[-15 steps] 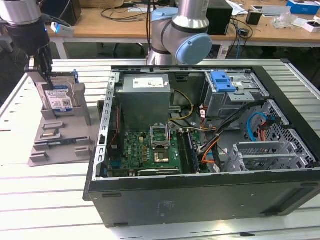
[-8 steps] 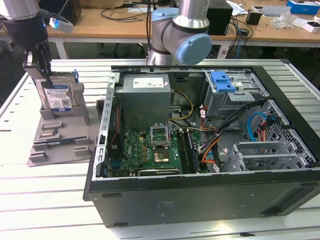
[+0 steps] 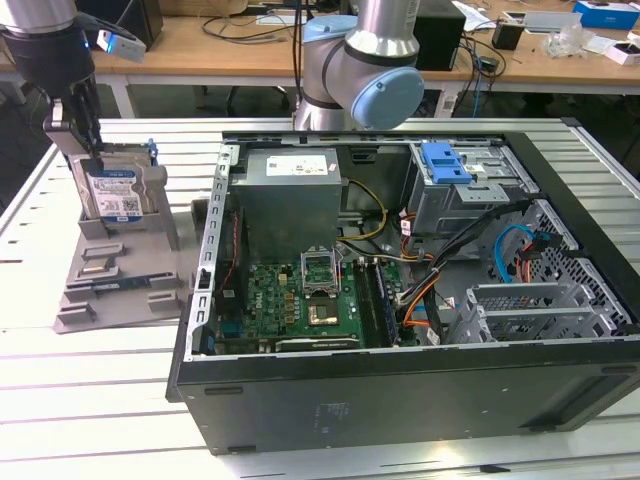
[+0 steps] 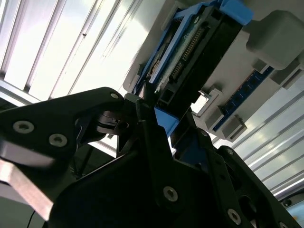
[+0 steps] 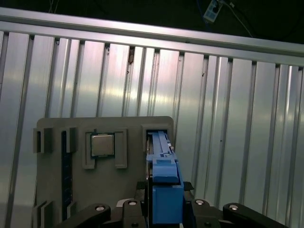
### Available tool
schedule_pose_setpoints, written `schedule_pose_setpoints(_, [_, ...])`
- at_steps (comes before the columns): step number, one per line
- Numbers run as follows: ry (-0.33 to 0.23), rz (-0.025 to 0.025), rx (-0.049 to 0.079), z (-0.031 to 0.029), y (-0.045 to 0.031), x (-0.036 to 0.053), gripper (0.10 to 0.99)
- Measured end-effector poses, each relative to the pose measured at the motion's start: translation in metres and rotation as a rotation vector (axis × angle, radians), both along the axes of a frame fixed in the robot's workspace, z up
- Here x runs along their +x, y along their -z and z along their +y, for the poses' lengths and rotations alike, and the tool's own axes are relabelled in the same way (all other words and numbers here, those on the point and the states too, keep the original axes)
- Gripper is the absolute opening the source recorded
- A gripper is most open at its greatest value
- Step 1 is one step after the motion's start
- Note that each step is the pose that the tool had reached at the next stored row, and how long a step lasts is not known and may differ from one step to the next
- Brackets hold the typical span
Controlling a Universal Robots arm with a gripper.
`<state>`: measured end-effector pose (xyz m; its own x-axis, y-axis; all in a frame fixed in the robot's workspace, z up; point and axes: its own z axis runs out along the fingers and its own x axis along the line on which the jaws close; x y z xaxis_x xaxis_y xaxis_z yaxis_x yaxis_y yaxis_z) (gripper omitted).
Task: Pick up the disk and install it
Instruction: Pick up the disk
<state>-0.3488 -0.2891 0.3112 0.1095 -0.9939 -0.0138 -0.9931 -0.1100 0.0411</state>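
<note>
The disk (image 3: 116, 192), silver with a white-and-blue label and blue rails, stands upright in a slot of the grey stand (image 3: 110, 285) at the exterior view's left. My gripper (image 3: 92, 150) comes down onto its top edge. In the first wrist view the disk's blue rail (image 5: 165, 183) runs from the stand's slot up between my black fingers (image 5: 138, 190), which sit tight against both sides. The second wrist view shows the disk's connector end (image 4: 190, 52) with my gripper (image 4: 164, 123) shut on the blue edge. The disk's lower end rests in the stand.
An open computer case (image 3: 400, 380) lies to the exterior view's right of the stand, holding a grey drive cage with a blue latch (image 3: 447, 165), a motherboard and cables. A small square chip (image 5: 102, 145) sits in another pocket of the stand (image 5: 57, 128). The arm's base (image 3: 365, 60) rises behind the case.
</note>
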Motion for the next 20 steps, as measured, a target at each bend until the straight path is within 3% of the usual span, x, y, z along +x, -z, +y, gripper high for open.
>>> schedule_pose_setpoints(4, [0.000,0.0002,0.000,0.0000,-0.0002,0.0000,0.388])
schedule_pose_setpoints(5, [0.000,0.0001,0.000,0.0000,-0.0002,0.0000,0.451])
schedule_pose_setpoints(8, [0.000,0.0001,0.000,0.0000,0.0001,0.0000,0.451])
schedule_pose_setpoints(12, [-0.008,0.0007,0.000,0.0001,0.0108,-0.0013,0.451])
schedule_pose_setpoints(20, [-0.018,0.0006,0.000,0.0000,0.0161,-0.0078,0.451])
